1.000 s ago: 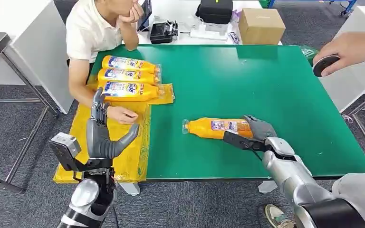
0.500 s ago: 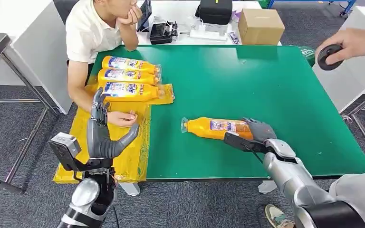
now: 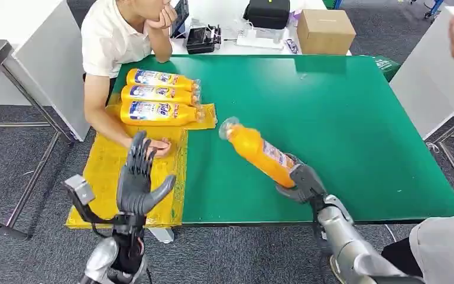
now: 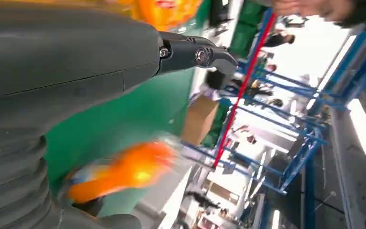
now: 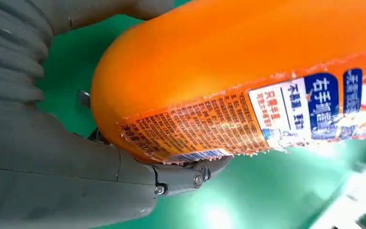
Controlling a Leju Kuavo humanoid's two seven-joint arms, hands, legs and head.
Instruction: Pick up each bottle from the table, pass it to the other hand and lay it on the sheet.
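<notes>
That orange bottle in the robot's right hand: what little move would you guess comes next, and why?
Probably swinging it upright to stand it cap-up on the green table. The right hand grips the orange bottle by its base, lifted off the green table, cap end tilted up and to the left. The left hand is open, fingers spread, above the yellow sheet, where three bottles already lie.

The head view looks forward and down from high above both robot hands onto the green surface. The right wrist view sits close behind the right robot hand, tight on the orange bottle. The left wrist view, turned sideways behind the left robot hand, shares that bottle and surface.
</notes>
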